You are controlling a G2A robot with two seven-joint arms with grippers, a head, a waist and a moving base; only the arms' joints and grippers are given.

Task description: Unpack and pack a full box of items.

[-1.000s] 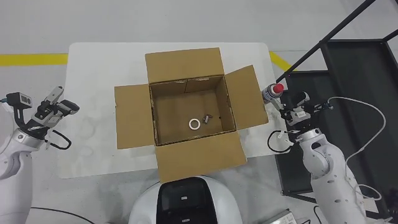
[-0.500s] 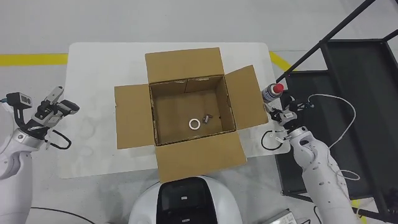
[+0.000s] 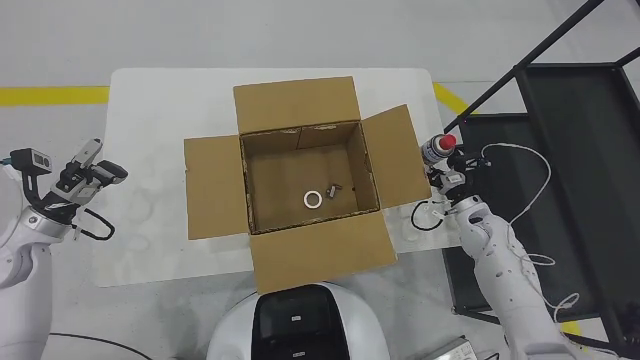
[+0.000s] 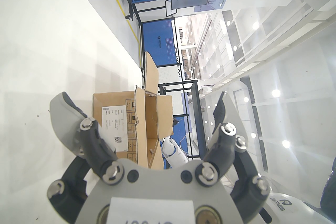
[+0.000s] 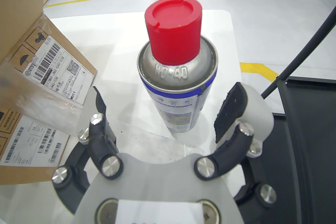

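The right end effector (image 5: 168,103) is wide apart, just by the can (image 5: 178,83), right of the box (image 3: 295,105). The left end effector (image 4: 143,104) is apart too.

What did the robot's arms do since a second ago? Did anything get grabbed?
The right tool slid in toward the table, close up to the red-capped spray can. It is open and not gripping the can. Nothing was grabbed or let go. The left tool, the cardboard box, the white ring inside it and the can stayed put.
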